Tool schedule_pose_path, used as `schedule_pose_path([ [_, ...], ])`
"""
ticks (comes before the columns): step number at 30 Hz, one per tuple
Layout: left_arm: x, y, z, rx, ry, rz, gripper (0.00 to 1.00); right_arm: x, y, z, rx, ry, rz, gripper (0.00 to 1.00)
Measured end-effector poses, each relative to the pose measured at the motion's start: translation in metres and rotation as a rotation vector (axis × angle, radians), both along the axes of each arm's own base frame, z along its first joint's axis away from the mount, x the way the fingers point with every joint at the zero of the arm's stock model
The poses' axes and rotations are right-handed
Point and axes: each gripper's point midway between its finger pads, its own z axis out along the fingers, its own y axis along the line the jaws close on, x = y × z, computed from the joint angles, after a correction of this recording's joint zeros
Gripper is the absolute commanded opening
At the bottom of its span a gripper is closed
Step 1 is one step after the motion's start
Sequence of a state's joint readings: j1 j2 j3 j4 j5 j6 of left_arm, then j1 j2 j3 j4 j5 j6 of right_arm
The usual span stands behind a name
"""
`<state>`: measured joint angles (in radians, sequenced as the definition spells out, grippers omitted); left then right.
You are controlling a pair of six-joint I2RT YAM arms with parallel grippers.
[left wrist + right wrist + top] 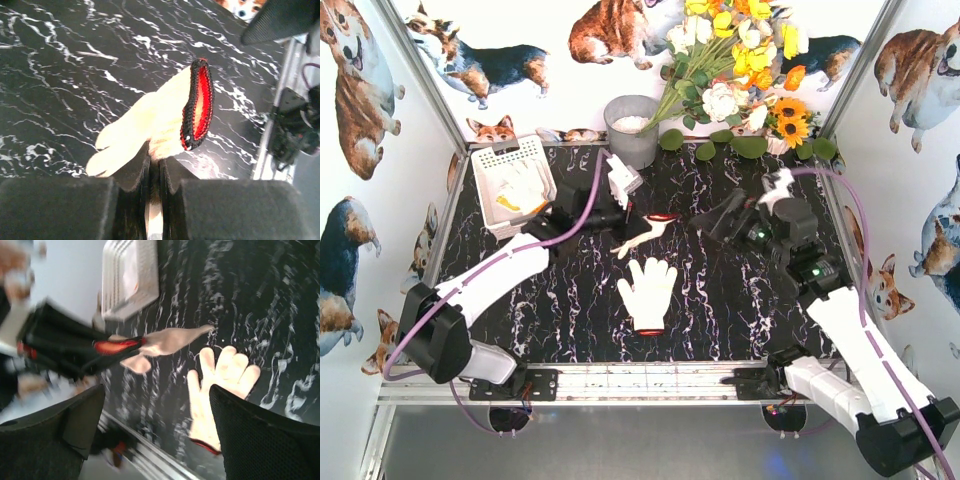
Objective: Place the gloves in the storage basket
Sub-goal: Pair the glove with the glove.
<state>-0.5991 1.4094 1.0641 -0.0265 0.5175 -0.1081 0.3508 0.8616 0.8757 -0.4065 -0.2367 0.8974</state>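
My left gripper [626, 222] is shut on a white glove [648, 233] with a red-and-black cuff and holds it above the middle of the table. In the left wrist view the jaws [156, 162] pinch this glove [145, 125] near its palm, and the cuff [201, 105] gapes open. A second white glove [648, 292] lies flat on the black marble table, fingers pointing away. My right gripper [705, 222] hangs open just right of the held glove, with nothing between its fingers [265, 435]. The white storage basket [503, 153] stands at the back left with pale gloves [520, 190] inside.
A grey metal bucket [632, 128] stands at the back centre, right of the basket. A flower bouquet [740, 60] and green leaves [750, 145] fill the back right. A metal rail [650, 380] runs along the near edge. Printed walls close in both sides.
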Motion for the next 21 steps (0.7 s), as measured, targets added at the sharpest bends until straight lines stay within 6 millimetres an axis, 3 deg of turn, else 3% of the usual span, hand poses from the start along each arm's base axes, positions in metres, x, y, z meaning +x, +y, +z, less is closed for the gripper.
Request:
schedule_pose_path([
  [8,-0.034,-0.003,0.016,-0.026,0.088,-0.181,0.00,-0.021,0.059,0.027,-0.465,-0.442,0.599,0.92],
  [11,-0.044,-0.004,0.019,-0.033,0.117,-0.227,0.00,-0.025,0.075,0.020,-0.573,-0.531,0.733,0.92],
  [14,-0.050,-0.006,0.020,-0.040,0.136,-0.261,0.00,-0.021,0.076,0.005,-0.646,-0.547,0.802,0.92],
  [16,-0.053,-0.006,0.021,-0.044,0.144,-0.276,0.00,-0.020,0.076,-0.006,-0.677,-0.539,0.847,0.87],
  [21,-0.060,-0.007,0.019,-0.053,0.171,-0.315,0.00,-0.029,0.077,-0.015,-0.682,-0.537,0.927,0.57],
])
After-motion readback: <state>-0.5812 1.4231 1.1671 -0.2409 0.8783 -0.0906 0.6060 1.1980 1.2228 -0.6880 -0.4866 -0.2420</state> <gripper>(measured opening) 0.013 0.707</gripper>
